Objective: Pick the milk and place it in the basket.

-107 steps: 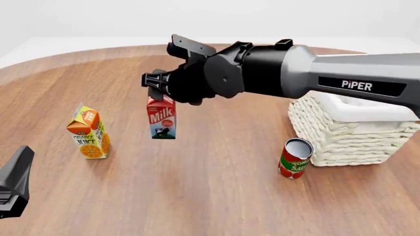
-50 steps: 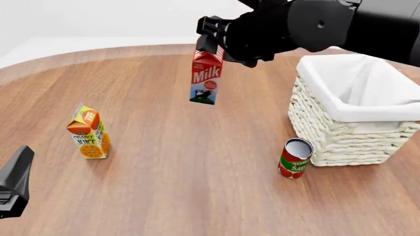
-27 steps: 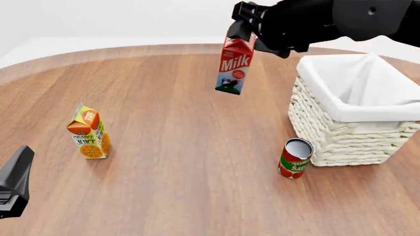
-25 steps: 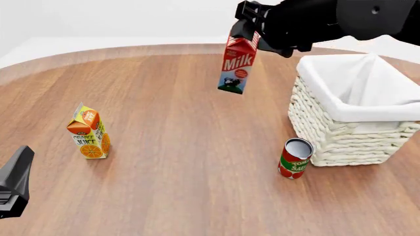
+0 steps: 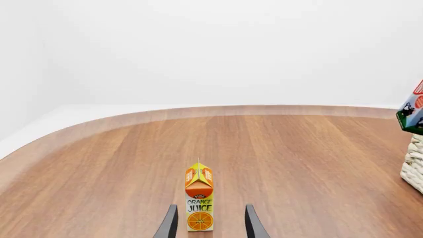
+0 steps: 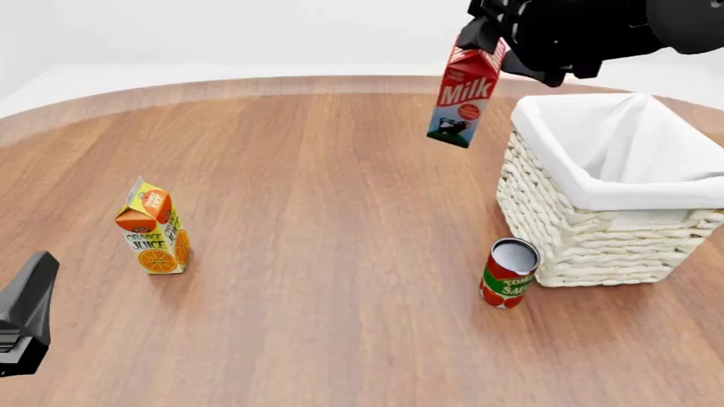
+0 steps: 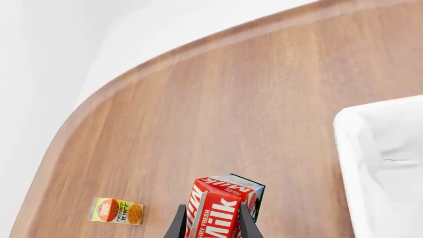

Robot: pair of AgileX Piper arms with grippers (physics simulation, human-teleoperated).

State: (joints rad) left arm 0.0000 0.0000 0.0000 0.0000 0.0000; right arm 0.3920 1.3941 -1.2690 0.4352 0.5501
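The milk hangs tilted in the air, just left of the basket's far-left corner and above table height. My right gripper is shut on its red gable top. In the right wrist view the milk sits between the two fingers, with the basket's white lining off to one side. The basket stands on the table at the right, cream wicker with white cloth inside. My left gripper rests low at the near left, open with nothing in it.
An orange juice carton stands upright at the left, straight ahead of the left gripper's fingers. A red tomato can stands against the basket's near-left corner. The round wooden table's far edge curves behind everything.
My right gripper has carried the milk up off the table and to the right, from the middle to beside the basket. The left arm, juice carton and can have stayed put.
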